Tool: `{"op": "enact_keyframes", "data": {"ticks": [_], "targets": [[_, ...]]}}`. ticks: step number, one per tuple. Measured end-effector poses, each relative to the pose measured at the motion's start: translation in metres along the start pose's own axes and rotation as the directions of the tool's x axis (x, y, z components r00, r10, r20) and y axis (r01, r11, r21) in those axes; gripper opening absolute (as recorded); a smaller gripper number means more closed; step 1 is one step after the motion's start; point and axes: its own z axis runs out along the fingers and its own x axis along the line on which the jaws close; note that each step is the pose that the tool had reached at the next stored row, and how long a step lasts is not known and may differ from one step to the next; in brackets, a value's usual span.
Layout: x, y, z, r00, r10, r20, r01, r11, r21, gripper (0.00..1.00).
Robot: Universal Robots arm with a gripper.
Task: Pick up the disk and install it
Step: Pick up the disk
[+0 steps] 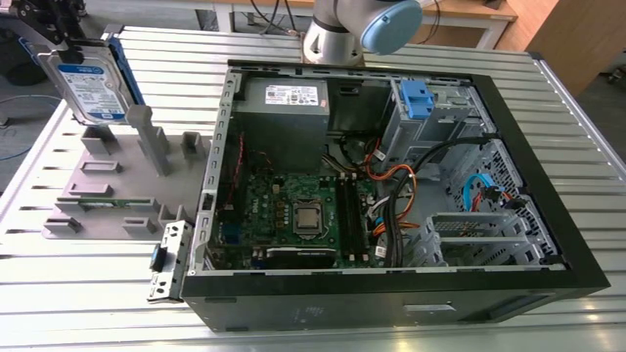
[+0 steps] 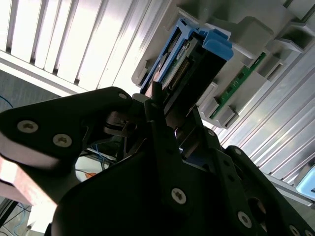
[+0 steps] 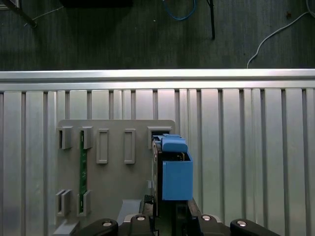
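Observation:
The disk (image 1: 90, 89), silver-grey with a blue-and-white label and a blue rail frame, hangs upright at the exterior view's far left. It sits just above the slots of the grey fixture plate (image 1: 98, 191). My gripper (image 1: 69, 50) is shut on its upper edge. In the first wrist view the disk (image 3: 173, 169) is seen edge-on, with the gripper (image 3: 167, 216) clamped on it over the fixture plate (image 3: 113, 142). In the second wrist view the disk (image 2: 197, 61) runs away from the dark fingers (image 2: 160, 115) that pinch it.
The open computer case (image 1: 547, 220) lies on the slatted metal table (image 1: 577, 132), with a motherboard (image 1: 293, 213), a power-supply box (image 1: 284, 106) and a drive bay with a blue latch (image 1: 415, 99). A green memory stick (image 3: 82, 172) stands in the fixture plate. The table edge (image 3: 157, 74) lies beyond the plate.

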Motion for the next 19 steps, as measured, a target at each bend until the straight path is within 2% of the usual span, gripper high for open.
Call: {"op": "enact_keyframes", "data": {"ticks": [4, 14, 19], "targets": [[-0.0001, 0.0001, -0.0026, 1.0000, 0.000, 0.0001, 0.000, 1.0000, 0.0001, 0.35], [-0.0001, 0.0000, -0.0039, 1.0000, 0.000, 0.0000, 0.000, 1.0000, 0.0000, 0.35], [-0.0002, 0.0000, -0.0073, 1.0000, 0.000, -0.0001, 0.000, 1.0000, -0.0001, 0.35]]}}
